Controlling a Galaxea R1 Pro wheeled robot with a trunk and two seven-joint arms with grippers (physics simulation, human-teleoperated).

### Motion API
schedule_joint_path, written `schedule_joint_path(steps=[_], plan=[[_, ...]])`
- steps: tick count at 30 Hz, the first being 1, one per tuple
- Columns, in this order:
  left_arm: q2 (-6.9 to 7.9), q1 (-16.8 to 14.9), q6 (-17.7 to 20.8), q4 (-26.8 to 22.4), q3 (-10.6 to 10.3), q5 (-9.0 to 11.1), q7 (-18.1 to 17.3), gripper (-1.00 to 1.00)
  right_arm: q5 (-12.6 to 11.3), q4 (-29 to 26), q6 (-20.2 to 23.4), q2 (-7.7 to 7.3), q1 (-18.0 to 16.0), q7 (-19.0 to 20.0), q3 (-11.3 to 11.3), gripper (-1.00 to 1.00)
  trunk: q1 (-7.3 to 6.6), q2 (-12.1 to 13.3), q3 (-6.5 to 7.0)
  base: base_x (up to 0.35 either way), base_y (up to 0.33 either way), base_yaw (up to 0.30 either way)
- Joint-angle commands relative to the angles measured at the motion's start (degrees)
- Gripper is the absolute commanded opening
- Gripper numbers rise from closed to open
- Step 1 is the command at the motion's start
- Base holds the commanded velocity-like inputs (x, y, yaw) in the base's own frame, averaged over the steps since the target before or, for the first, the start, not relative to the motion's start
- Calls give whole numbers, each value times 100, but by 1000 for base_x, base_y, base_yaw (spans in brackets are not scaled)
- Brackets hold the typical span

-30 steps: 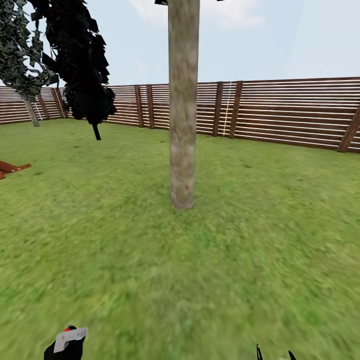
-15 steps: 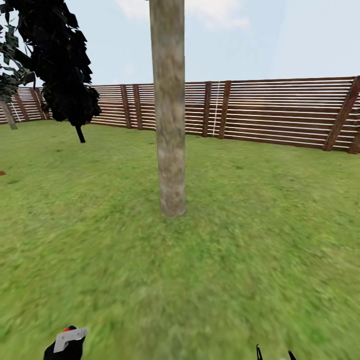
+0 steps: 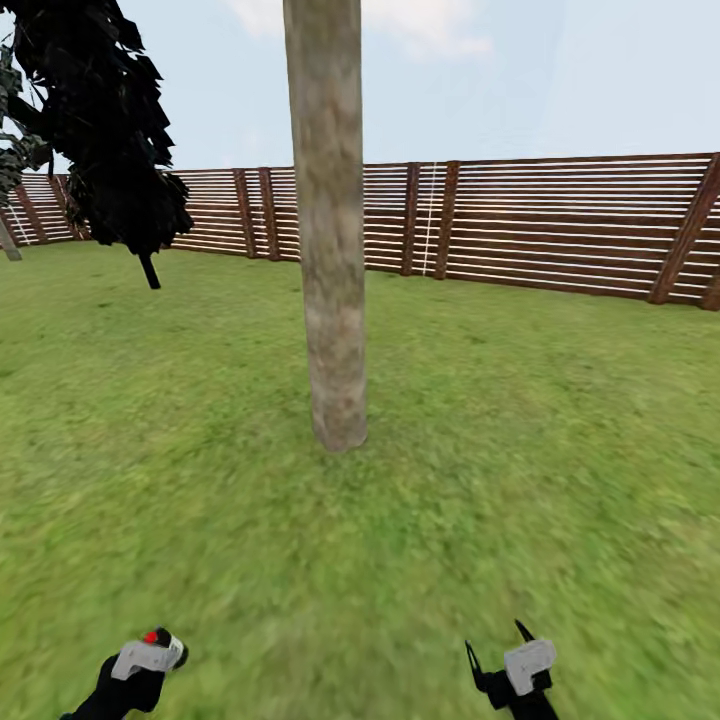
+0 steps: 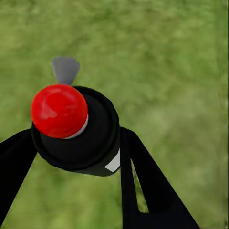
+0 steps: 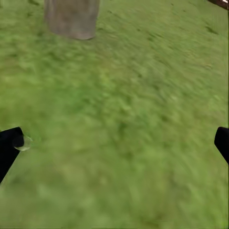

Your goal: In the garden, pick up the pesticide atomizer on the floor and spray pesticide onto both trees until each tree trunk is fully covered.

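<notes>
Left gripper point(image 4: 78, 143): clamped on the pesticide atomizer point(image 4: 76, 126), red-capped here.
Right gripper point(image 5: 114, 143): spread wide, empty.
Change: robot has rolled closer; tree trunk point(image 3: 325, 230) looms at 12 o'clock.
Meaning: probably nearing spraying range.
</notes>
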Motion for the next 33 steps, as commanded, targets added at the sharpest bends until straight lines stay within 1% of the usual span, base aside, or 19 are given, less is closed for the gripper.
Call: schedule_joint_path(steps=[1,2,3,4,5,6,7,8,12,14,15,16,17,19,21,23,24,27,33], plan=[[76,-81,3,-22,-43,-46,-293,-100,41,-68,293,3,-59,5,346,100,0,0,-1,339,-80,0],[144,-199,7,-47,-83,-105,-631,-100,83,-183,715,5,-170,40,847,100,0,0,-1,339,-81,0],[171,-263,9,-62,-98,-165,-818,-100,99,-262,947,7,-239,88,1140,100,0,0,-1,339,-81,0],[203,-358,16,-100,-111,-361,-1105,-100,109,-409,1246,8,-339,259,1538,100,0,0,-1,339,-81,0],[218,-452,42,-128,-130,-627,-1386,-100,111,-576,1477,17,-423,514,1801,100,0,0,-1,339,-81,0],[222,-541,93,-147,-156,-924,-1678,-100,111,-772,1672,42,-490,863,1950,100,0,0,-1,339,-81,0],[212,-684,190,-158,-177,-1277,-2057,-100,110,-1054,1909,124,-547,1408,2043,100,0,0,-1,339,-81,0],[206,-801,268,-174,-185,-1495,-2363,-100,110,-1284,2120,201,-575,1858,2073,100,0,0,-1,339,-81,0],[237,-1366,360,-201,-284,-1942,-3637,-100,91,-1988,2951,419,-917,3566,2108,100,0,0,-1,339,-81,0],[251,-1682,390,-207,-313,-2090,-4129,-100,86,-2152,3245,500,-1127,4128,2110,100,0,0,-1,339,-81,0],[245,-2146,903,-263,-355,-2528,-4569,-100,81,-2623,3650,588,-1317,4904,2113,100,0,0,-1,306,-123,0],[214,-2180,990,-459,-430,-2660,-4744,-100,78,-2888,3775,601,-1337,5228,2117,100,0,0,-1,298,-132,0],[189,-2180,1045,-921,-512,-2739,-5116,-100,76,-3188,3997,616,-1349,5593,2122,100,0,0,-1,294,-137,0],[160,-2182,1068,-1577,-547,-2765,-5690,-100,76,-3439,4243,668,-1356,5816,2128,100,0,0,-1,295,-139,0],[136,-2179,1049,-1862,-557,-2780,-5985,-100,75,-3556,4324,794,-1357,5874,2133,100,0,0,-1,298,-139,0],[129,-2171,1031,-1966,-591,-2804,-5985,-100,75,-3650,4363,815,-1358,5896,2278,100,0,0,-1,300,-134,0],[128,-2157,1027,-1985,-671,-2809,-5985,-100,75,-3672,4395,815,-1358,5900,2480,100,0,0,-1,301,-131,0],[133,-2067,1023,-2005,-946,-2813,-5985,-100,75,-3688,4637,815,-1358,5903,2812,100,0,0,-1,302,-129,0],[135,-2017,1016,-2004,-1022,-2807,-5985,-100,75,-3667,4708,815,-1358,5896,2870,100,0,0,-1,303,-122,0]])
